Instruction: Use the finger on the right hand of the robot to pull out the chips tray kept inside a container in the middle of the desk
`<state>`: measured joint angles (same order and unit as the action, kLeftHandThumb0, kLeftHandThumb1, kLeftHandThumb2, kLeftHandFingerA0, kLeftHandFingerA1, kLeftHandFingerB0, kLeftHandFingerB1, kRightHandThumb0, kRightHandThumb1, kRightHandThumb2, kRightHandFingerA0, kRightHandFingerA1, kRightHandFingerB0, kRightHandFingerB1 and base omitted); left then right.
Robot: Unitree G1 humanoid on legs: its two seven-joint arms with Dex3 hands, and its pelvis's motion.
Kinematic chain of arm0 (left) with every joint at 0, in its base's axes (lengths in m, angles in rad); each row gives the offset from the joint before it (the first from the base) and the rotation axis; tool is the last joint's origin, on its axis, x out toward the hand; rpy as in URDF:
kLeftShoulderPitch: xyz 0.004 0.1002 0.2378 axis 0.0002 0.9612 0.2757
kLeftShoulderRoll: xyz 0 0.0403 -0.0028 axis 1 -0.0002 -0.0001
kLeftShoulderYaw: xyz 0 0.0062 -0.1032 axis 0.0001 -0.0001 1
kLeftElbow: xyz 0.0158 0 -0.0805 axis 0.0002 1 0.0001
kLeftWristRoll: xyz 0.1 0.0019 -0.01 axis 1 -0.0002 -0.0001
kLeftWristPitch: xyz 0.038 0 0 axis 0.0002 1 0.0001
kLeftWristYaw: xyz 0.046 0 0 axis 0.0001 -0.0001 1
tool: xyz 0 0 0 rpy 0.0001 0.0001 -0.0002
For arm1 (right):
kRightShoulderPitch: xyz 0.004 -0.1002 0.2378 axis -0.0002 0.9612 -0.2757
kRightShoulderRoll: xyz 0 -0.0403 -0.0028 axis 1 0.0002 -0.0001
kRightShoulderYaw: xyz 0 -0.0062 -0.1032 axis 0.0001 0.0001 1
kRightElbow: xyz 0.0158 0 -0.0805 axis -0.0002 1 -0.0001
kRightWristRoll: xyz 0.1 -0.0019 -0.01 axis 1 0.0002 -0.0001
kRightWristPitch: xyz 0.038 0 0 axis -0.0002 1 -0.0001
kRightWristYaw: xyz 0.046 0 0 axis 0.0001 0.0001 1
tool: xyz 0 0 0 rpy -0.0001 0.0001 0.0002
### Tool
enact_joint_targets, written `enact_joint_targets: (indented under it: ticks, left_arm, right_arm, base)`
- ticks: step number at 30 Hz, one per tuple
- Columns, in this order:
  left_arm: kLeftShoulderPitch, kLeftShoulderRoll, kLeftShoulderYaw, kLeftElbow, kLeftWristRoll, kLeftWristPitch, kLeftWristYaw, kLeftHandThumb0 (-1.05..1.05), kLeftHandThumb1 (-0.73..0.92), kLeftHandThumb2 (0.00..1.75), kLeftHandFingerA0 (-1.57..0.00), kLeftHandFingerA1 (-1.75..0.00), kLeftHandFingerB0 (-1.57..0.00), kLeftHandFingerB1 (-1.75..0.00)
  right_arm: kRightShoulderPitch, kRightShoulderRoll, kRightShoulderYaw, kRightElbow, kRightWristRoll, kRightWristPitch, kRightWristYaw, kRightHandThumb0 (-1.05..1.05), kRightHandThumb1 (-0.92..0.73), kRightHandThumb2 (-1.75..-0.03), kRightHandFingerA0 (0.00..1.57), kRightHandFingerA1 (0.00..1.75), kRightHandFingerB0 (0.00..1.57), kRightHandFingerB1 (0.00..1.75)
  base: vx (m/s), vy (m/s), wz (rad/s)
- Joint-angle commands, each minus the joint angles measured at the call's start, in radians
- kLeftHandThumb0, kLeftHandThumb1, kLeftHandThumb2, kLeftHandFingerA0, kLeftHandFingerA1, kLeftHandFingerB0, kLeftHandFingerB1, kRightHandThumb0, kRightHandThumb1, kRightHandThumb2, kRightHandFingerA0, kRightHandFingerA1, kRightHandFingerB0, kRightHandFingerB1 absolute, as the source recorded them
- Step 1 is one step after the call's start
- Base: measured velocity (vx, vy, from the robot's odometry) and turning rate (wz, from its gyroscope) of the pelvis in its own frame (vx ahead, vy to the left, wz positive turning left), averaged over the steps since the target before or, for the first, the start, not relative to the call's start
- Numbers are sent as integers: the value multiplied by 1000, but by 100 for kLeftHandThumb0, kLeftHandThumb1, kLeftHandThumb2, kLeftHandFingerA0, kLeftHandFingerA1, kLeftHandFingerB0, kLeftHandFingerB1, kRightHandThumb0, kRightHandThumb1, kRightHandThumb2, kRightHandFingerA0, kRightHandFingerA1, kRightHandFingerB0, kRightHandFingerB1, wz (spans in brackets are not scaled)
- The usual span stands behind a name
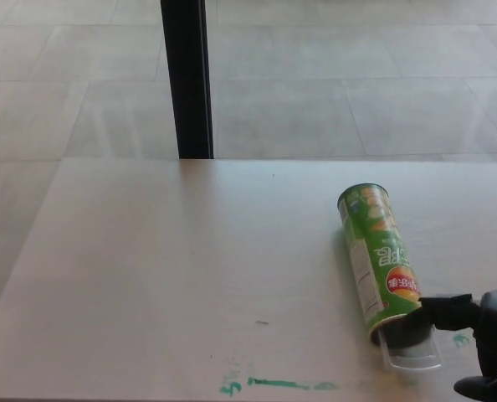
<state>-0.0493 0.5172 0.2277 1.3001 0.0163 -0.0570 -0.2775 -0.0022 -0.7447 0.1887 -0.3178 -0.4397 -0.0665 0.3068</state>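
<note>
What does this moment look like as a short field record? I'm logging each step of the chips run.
surface: pale desk, green marks near its front edge
container: green chips can, lying on its side, open end toward the robot
tray: clear plastic tray, partly out of the can's mouth
right hand: black right hand at the lower right, one finger reaching to the can's mouth at the tray
left hand: not in view
background: tiled floor, black post behind the desk

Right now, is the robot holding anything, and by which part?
Nothing is gripped. The right hand has one finger hooked into the open near end of the green chips can, at the clear tray poking out.
</note>
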Motion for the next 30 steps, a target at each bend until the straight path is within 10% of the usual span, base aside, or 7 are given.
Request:
enact_joint_targets:
  ticks: [1, 30]
  left_arm:
    - [4, 17, 5, 5, -8, -13, 5, -58, 70, 61, -52, -60, -55, -51]
    - [2, 13, 44, 7, -29, 0, -16, -58, 68, 60, -52, -60, -64, -70]
  right_arm:
    - [-1, -15, 13, 35, -65, -54, 16, -15, -51, -55, 98, 107, 45, 44]
    - [-94, 64, 80, 205, -262, -23, 0, -21, -54, -56, 93, 105, 42, 42]
  base:
    - [0, 0, 0]
    - [0, 0, 0]
